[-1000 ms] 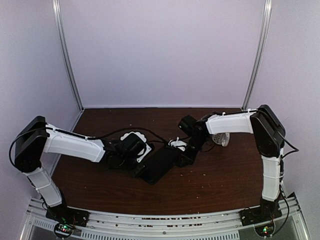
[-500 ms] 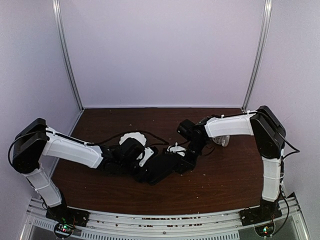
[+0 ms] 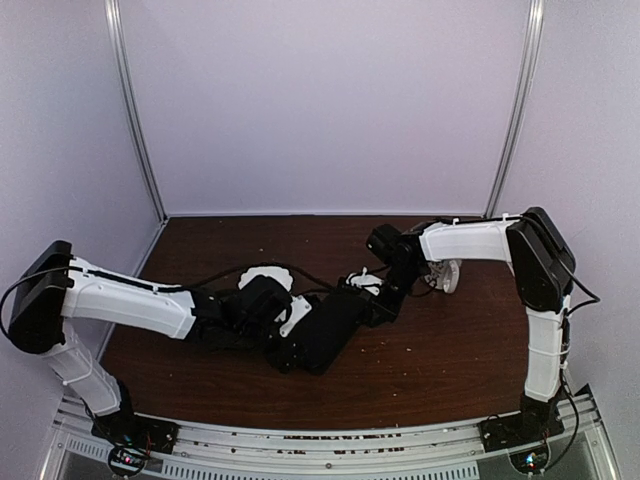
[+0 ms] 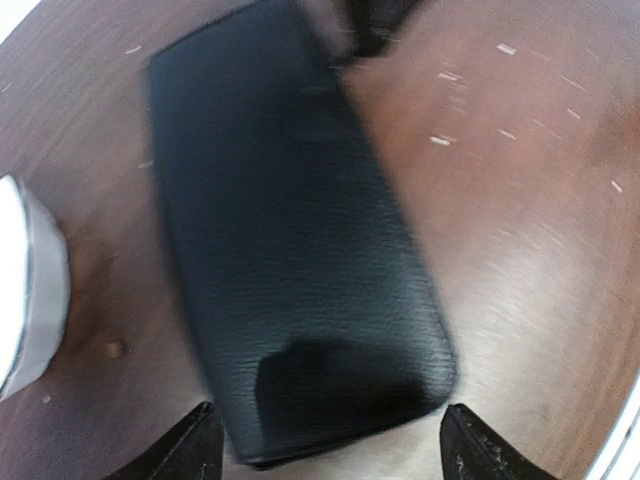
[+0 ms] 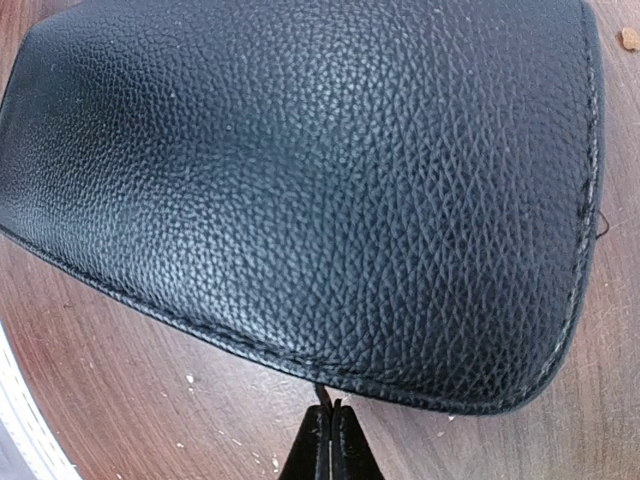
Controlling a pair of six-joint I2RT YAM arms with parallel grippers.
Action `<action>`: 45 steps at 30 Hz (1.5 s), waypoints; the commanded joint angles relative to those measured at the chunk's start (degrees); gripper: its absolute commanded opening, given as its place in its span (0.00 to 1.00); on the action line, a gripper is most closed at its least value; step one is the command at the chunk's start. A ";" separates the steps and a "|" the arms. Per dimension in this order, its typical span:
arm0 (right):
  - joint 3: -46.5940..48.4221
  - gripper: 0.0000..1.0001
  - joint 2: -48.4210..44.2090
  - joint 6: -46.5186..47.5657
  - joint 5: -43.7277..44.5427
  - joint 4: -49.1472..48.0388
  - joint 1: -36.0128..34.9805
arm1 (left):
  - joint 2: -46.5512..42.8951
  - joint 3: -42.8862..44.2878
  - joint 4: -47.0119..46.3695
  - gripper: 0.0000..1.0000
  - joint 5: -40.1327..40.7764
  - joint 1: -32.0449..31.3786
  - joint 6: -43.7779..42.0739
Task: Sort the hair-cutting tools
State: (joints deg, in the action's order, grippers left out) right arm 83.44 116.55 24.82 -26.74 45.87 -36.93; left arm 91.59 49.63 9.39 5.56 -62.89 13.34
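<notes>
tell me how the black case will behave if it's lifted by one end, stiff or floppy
Probably floppy: the black case looks like soft, pebbled leather-like material with a stitched edge, so it may sag. Its grained surface should grip well. Lying flat on the table, it shouldn't roll.

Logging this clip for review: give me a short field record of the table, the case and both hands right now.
table: dark wood
case: black, flat, lying mid-table
bowl: white, behind the left arm
left hand: open, fingers either side of one end of the case
right hand: shut, tips at the case's stitched edge
scissors and clips: none visible in any view
</notes>
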 commanded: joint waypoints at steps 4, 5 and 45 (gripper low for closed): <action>0.67 0.00 0.30 -1.25 1.01 0.29 0.10 | 2.84 5.18 5.55 0.73 -1.78 8.10 6.94; 0.74 0.00 0.33 -1.24 0.85 0.27 0.02 | 3.66 5.78 5.50 0.73 -2.96 8.40 7.15; 15.01 0.00 8.73 1.79 7.21 2.79 -9.52 | 7.20 12.78 13.12 0.66 15.37 -12.16 -6.28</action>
State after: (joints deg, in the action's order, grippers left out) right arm 98.02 125.36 25.76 -19.03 48.97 -46.06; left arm 96.64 60.64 26.50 19.62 -74.98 13.56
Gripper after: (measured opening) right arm 0.007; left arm 0.662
